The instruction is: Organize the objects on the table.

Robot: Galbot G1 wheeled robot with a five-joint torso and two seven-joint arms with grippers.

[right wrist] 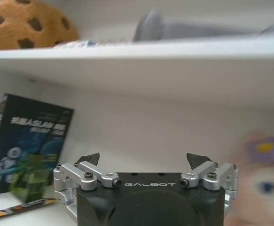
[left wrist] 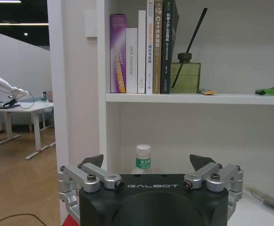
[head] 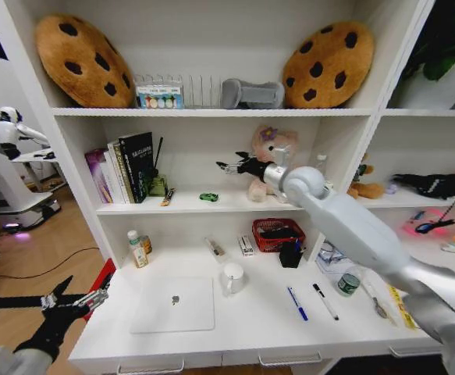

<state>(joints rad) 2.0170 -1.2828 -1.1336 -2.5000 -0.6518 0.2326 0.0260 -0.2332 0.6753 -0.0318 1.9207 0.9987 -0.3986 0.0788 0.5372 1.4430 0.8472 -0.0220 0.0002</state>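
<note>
A thin silver laptop [head: 172,305] lies shut at the front left of the white table [head: 250,332]. A blue pen [head: 296,303] and a black pen [head: 325,301] lie to its right. The tiny green toy car [head: 208,197] [left wrist: 271,91] sits on the lower shelf. My right gripper [head: 229,166] [right wrist: 144,160] hangs open and empty over that shelf, above and right of the car, in front of the pink plush bear [head: 270,160]. My left gripper [head: 77,299] [left wrist: 147,162] is open and empty, low beside the table's left edge.
A white mug [head: 232,277] stands right of the laptop. A red basket [head: 278,233], a black holder [head: 290,254] and small bottles [head: 137,250] line the back of the table. Books [head: 126,166] and a diffuser bottle [left wrist: 184,75] stand on the shelf left of the car.
</note>
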